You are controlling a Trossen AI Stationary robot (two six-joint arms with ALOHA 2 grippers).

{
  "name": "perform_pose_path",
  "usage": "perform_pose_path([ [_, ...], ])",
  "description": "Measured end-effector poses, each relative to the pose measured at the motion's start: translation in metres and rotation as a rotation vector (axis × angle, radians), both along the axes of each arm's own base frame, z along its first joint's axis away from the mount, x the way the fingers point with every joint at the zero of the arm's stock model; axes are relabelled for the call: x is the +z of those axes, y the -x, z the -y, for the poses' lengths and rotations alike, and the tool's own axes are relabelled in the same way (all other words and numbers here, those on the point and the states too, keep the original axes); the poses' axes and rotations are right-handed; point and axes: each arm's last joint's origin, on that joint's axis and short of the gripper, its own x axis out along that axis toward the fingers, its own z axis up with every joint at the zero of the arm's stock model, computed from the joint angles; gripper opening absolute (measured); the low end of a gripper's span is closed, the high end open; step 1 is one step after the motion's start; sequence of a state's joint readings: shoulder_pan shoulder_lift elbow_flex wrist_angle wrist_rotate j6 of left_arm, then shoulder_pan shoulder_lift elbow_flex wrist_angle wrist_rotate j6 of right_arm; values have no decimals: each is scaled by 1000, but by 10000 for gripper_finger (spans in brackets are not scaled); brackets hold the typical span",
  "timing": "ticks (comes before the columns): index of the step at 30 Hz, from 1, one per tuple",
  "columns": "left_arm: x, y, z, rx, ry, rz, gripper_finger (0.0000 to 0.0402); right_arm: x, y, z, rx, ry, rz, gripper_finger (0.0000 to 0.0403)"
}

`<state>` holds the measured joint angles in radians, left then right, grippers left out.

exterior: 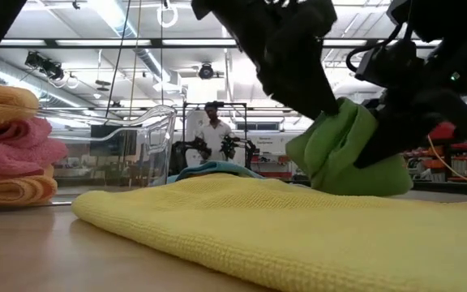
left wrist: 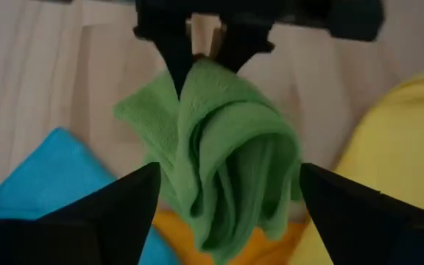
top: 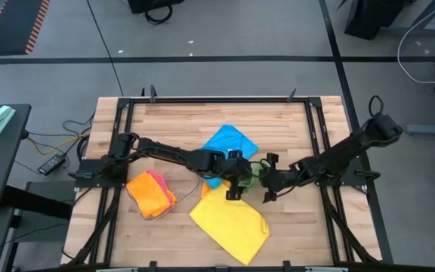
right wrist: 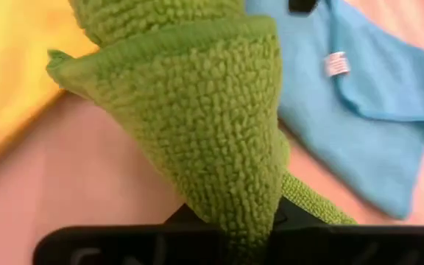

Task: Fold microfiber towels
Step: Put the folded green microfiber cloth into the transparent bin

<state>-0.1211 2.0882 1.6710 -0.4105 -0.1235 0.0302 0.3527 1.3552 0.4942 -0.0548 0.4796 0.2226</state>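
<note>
A green microfiber towel hangs bunched at the table's middle, between my two grippers. My right gripper comes from the right and is shut on it. My left gripper comes from the left and is open, with one finger on either side of the hanging towel and a gap to each. A yellow towel lies spread near the front edge. A blue towel lies flat behind the grippers. An orange towel lies below the green one. My right gripper pinches a gathered upper fold of the green towel between its two fingers, several layers together. It slants down from the table's right. The towel hangs slack and rolled below the fingers. Whether its lower end rests on the towels beneath, I cannot tell.
A stack of folded orange and pink towels sits at the front left. In the low view a clear plastic tray stands farther back, and a person stands in the room beyond. Bare wood shows at the far side.
</note>
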Motion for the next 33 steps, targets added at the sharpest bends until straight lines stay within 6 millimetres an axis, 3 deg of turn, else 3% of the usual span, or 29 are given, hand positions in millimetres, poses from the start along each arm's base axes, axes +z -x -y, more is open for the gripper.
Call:
perform_pose_path([
  [8,8,-9,-13,32,174,99,335,12,6,11,-74,-164,10,18],
  [15,12,-15,-11,139,112,212,347,16,7,17,-143,-218,35,18],
  [27,-19,-22,-18,134,73,132,358,18,5,16,-136,-233,49,18],
  [33,-23,-21,-17,64,55,97,353,18,5,16,-119,-219,49,18],
])
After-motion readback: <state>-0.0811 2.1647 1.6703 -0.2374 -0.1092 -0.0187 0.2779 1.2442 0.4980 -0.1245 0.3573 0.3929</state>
